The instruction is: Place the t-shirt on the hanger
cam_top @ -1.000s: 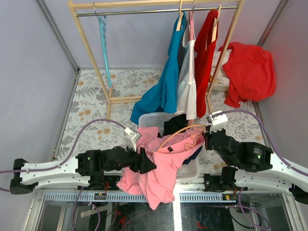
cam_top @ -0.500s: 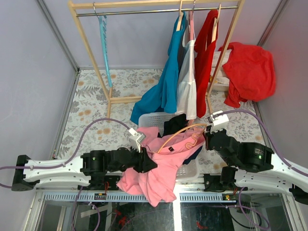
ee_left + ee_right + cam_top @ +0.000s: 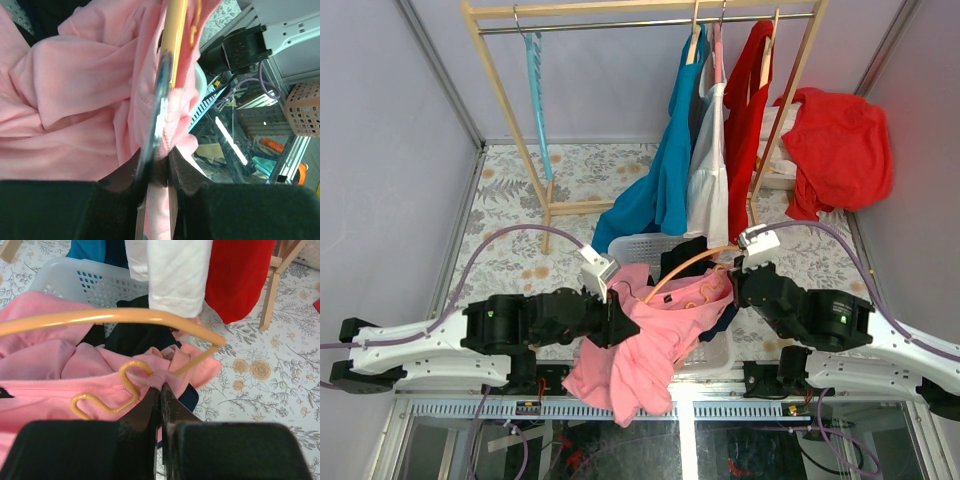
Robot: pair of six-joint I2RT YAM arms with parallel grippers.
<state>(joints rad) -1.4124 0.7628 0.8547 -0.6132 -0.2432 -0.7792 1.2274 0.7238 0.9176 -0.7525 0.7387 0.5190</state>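
Hanging between the two grippers, the t-shirt (image 3: 655, 340) lies bunched over the near rim of the white basket (image 3: 638, 245), and its lower edge drops past the near edge of the table. The hanger (image 3: 688, 266) has its left end inside the neck opening of the shirt. Its orange arc stands above the pink cloth, and in the right wrist view its wavy lower bar (image 3: 107, 402) touches the fabric, while the right tip (image 3: 220, 342) sticks out free.

The left gripper (image 3: 620, 320) has its fingers pressed together on a folded edge of the shirt, with the hanger just beyond the fingertips. The right gripper (image 3: 738, 287) pinches a pink edge just beside the wavy bar.

A black garment (image 3: 685, 255) fills the basket behind the shirt. The blue shirt (image 3: 665, 170), a white garment (image 3: 710, 180) and a red one (image 3: 745, 130) hang from the wooden rack (image 3: 550, 205) and reach down near the far rim of the basket. On the left of the basket the flowered surface (image 3: 510, 230) shows wide, up to the rack's leg and the teal hanger (image 3: 535, 90).
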